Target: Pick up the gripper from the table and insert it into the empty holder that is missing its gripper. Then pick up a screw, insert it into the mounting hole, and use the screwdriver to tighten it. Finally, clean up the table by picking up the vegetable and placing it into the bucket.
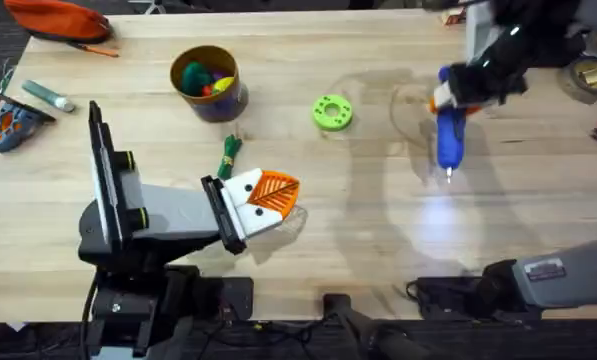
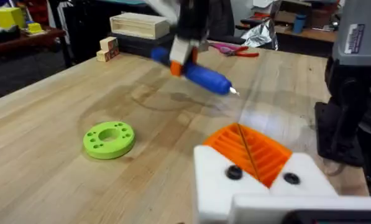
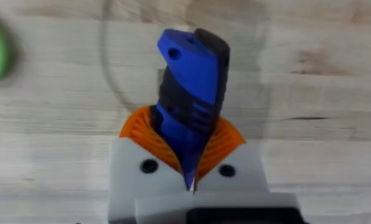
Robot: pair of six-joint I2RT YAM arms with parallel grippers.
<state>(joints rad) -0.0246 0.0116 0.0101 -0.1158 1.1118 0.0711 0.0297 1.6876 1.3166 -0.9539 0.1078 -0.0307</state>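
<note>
Screwdriver (image 1: 449, 133) clamped between right gripper (image 1: 448, 97) pads, tip clear of the table. Left gripper (image 1: 268, 195) jaws closed, empty. Vegetable (image 1: 228, 154) lies just beyond them; bucket (image 1: 208, 82) farther behind.

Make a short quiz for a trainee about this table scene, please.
1. True or false: the right end effector holds the slim blue pen-shaped screwdriver.
2. Where is the small dark-green toy vegetable? A) inside the bucket B) on the table
3. Which object lies between the round yellow-rimmed bucket and the screwdriver: the lime-green round ____ with holes?

Key: 1 true; 2 B; 3 disc.
</note>
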